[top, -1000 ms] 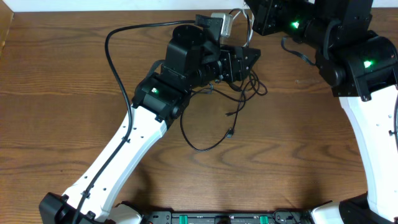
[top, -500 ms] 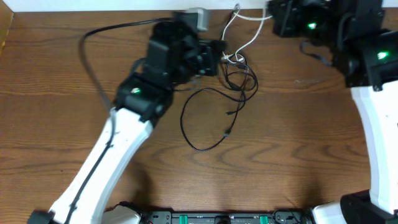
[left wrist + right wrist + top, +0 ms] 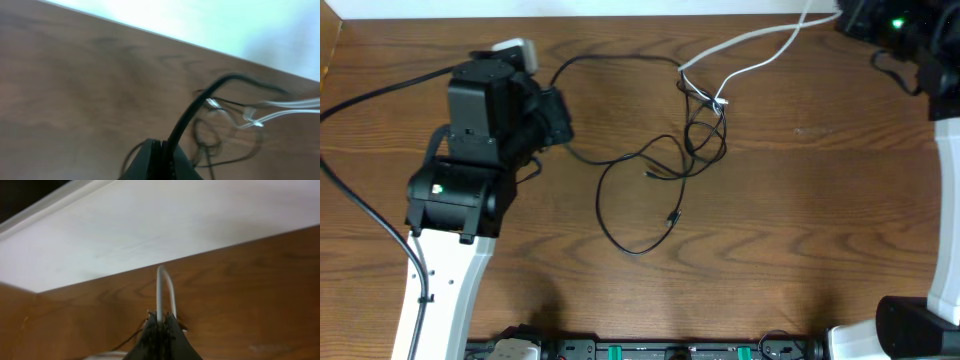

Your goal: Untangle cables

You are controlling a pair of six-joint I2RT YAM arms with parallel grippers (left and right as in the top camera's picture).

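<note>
Overhead: the black cables (image 3: 705,128) lie tangled mid-table, knotted with 1 white cable (image 3: 750,38) that runs far right, and the left gripper (image 3: 563,118) sits far left. Left wrist: its jaws are clamped on 1 black cable (image 3: 200,100). Right wrist: the right gripper (image 3: 160,327) pinches the white cable's loop (image 3: 159,287) tight.
</note>
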